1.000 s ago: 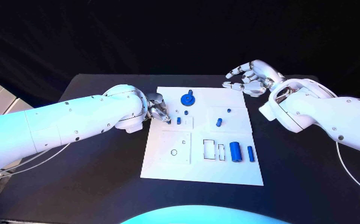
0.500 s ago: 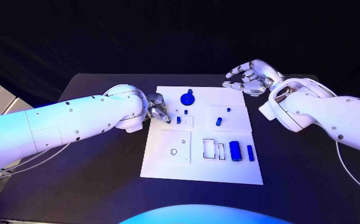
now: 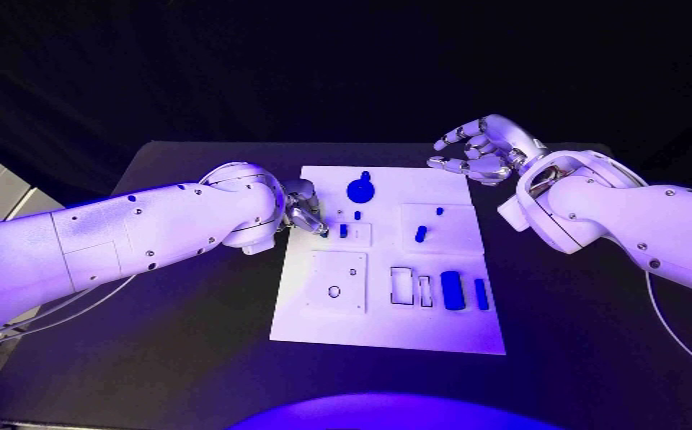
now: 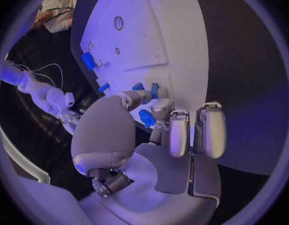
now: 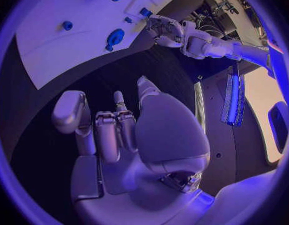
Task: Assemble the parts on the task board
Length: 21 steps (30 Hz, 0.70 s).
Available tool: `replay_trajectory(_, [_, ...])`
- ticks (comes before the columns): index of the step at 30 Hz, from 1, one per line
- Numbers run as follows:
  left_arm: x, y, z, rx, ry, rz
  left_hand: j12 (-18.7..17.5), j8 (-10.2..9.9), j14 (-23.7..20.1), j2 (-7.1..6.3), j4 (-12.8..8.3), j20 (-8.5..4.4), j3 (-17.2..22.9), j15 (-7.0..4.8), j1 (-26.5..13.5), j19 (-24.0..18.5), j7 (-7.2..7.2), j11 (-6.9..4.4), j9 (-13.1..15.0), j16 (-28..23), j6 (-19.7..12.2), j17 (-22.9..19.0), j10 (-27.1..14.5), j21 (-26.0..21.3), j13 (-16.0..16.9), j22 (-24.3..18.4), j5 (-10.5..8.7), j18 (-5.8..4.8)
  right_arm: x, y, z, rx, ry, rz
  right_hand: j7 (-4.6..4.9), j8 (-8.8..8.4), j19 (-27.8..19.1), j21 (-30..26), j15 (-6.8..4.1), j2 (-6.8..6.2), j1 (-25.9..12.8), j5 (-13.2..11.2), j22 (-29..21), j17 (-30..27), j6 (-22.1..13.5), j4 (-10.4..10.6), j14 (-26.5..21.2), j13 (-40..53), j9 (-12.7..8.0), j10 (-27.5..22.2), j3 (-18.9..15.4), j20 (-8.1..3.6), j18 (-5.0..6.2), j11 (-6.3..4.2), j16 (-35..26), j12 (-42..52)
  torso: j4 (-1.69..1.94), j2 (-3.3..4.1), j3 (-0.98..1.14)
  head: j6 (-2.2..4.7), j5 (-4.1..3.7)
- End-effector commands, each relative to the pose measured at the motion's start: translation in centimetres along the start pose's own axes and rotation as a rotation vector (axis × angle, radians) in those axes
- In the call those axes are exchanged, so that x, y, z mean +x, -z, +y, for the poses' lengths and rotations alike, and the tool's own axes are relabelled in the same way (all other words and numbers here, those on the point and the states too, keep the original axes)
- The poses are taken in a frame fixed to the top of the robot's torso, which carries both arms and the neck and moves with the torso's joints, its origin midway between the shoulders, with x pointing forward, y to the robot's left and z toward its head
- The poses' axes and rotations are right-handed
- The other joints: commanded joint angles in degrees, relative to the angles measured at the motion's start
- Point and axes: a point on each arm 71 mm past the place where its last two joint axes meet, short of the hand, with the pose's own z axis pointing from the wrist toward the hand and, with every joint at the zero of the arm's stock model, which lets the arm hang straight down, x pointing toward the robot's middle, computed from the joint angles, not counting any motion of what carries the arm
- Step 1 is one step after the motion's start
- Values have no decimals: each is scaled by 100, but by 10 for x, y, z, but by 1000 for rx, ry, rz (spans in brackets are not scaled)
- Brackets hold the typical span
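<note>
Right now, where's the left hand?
Head view: the left hand is at the task board's left edge, far half, fingertips beside a small blue part. The right hand is off the board's far right corner.

— What is seen underneath everything?
— A black table (image 3: 173, 350) is seen, with its dark top stretching to the left, right and near sides.
— And beyond it?
— A dark backdrop (image 3: 346, 40) is hung behind the far edge. Thin white cables (image 3: 58, 315) are draped past the table's left edge.
</note>
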Motion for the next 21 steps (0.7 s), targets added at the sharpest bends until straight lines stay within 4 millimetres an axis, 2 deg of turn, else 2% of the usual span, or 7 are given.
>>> replay_trajectory(1, [6, -3, 0, 2, -9, 35, -21, 9, 575, 45, -1069, 2, 1042, -41, -3, 27, -37, -1, -1, 36, 62, 1358, 32, 33, 1, 378, 26, -66, 1, 0, 1, -10, 4, 13, -4, -8, -39, -20, 9, 30, 13, 25, -10, 784, -17, 3, 418, 1060, 4, 148, -44, -6, 108, 33, -32, -29, -1, 2, 2, -6, -1])
replay_trajectory(12, [13, -8, -1, 0, 7, 57, -7, 5, 575, 41, -1052, 3, 1027, -38, -33, 18, -33, 4, -2, 36, 65, 1358, 49, 27, 29, 367, 24, -64, 1, 0, 1, -10, 4, 13, -5, -7, -38, -36, 8, 33, 8, 25, -19, 777, -17, 4, 417, 1059, 5, 148, -48, -8, 110, 31, -37, -30, -7, 3, 6, -24, -20])
replay_trajectory(21, [13, -9, -1, -2, 16, 66, -48, 19, 590, 0, -995, 8, 916, -38, -164, 25, -60, -9, 12, 59, 107, 1409, 82, 31, -42, 384, 4, -68, 1, 0, 0, -9, 5, 11, -5, -7, -36, -34, 8, 35, 8, 26, -17, 778, -18, 4, 418, 1059, 5, 148, -48, -9, 109, 31, -36, -30, 6, -3, 4, -36, -37])
